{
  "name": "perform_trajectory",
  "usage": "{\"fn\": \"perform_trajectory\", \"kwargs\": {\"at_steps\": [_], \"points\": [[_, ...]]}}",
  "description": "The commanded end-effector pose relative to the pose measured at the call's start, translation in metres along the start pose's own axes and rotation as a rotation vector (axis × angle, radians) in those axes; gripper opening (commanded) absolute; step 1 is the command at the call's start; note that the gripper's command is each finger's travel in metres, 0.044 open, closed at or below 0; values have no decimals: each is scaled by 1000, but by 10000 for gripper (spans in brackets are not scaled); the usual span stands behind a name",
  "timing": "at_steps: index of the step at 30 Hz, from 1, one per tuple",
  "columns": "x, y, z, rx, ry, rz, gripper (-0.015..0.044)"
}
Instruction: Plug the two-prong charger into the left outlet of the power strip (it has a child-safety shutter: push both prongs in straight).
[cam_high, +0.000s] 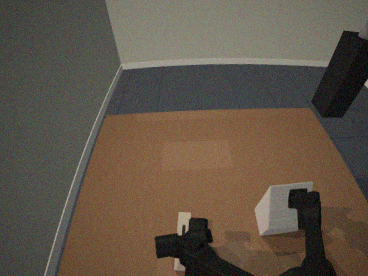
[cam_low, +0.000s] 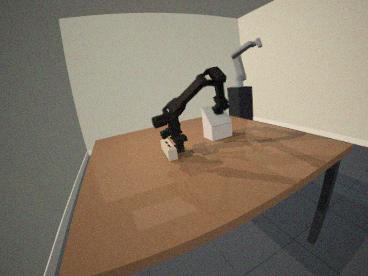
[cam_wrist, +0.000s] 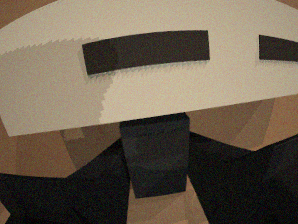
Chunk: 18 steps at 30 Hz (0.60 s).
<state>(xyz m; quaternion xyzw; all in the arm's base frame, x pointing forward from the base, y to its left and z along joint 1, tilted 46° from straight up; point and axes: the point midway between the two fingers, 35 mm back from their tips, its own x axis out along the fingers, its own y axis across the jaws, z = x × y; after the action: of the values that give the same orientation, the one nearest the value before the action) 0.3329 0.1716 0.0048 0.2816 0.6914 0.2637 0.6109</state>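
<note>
The power strip (cam_high: 184, 217) (cam_low: 173, 154) (cam_wrist: 55, 95) is a cream block on the table. The wrist view shows two dark outlet slots in its face, one left of centre (cam_wrist: 147, 51) and one cut by the right edge (cam_wrist: 280, 48). My gripper (cam_low: 179, 146) (cam_wrist: 152, 139) is shut on the charger (cam_wrist: 156, 152), a dark block. It is right beside the strip. In the wrist view the charger's front end meets the strip's lower edge, below the left slot. The prongs are hidden there, and contact with the strip cannot be told. In the top view the arm hides the charger.
A white slant-topped block (cam_high: 279, 212) (cam_low: 217, 131) stands on the wooden table (cam_high: 135, 175) (cam_low: 250, 195), under my arm's base. A paler rectangle (cam_high: 197, 155) (cam_low: 165, 212) shows on the tabletop. A dark pedestal (cam_high: 340, 75) (cam_low: 240, 102) bearing a grey arm (cam_low: 238, 67) stands beyond the table.
</note>
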Motion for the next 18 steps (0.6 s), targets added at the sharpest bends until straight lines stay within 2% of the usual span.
{"fn": "perform_trajectory", "kwargs": {"at_steps": [1, 18], "points": [[-1, 1, 7, -18, -15, 0, 0], [-1, 2, 14, -18, -15, 0, 0]]}}
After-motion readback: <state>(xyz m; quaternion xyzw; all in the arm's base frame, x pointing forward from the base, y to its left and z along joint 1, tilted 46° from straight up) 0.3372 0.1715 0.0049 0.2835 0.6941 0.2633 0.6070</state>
